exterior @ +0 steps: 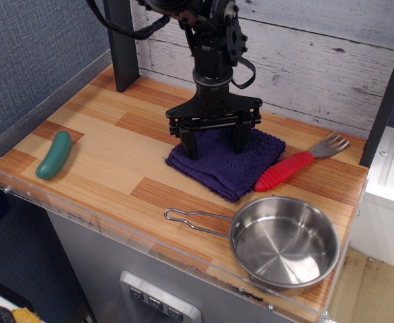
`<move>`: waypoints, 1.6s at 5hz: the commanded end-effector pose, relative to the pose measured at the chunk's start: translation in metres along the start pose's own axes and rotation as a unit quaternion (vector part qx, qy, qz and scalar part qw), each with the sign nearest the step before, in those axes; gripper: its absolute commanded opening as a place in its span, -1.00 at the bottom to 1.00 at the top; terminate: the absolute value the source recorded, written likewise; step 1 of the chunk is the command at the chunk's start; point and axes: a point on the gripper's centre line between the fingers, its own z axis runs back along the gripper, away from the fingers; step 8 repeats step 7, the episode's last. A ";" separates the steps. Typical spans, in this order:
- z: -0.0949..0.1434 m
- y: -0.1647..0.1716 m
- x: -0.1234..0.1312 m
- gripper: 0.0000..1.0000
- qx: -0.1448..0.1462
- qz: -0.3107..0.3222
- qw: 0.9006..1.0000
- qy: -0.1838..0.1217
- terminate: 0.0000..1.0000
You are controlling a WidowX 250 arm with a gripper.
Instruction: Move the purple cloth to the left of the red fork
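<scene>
Gripper (214, 140) is vertical w/ jaws spread wide, both fingertips (190, 149) pressed down onto the purple cloth (225, 161), nothing pinched between them afaict. Cloth lies flat on the worktop (116, 168) directly under the gripper, its right edge touching the red fork (292, 165), whose handle sits just right of and below the gripper w/ tines pointing away to the upper right. Steel pan (283, 242) is in front-right of the gripper, near the worktop's front edge, handle pointing left; green cucumber toy (54, 154) sits well apart to the gripper's left.
</scene>
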 end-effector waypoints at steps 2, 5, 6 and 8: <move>0.072 -0.004 0.021 1.00 -0.035 0.022 0.998 -0.055 -1.00; 0.097 -0.004 0.016 1.00 -0.041 0.017 0.996 -0.078 -1.00; 0.097 -0.004 0.016 1.00 -0.041 0.017 0.996 -0.078 -1.00; 0.097 -0.004 0.016 1.00 -0.041 0.017 0.996 -0.078 1.00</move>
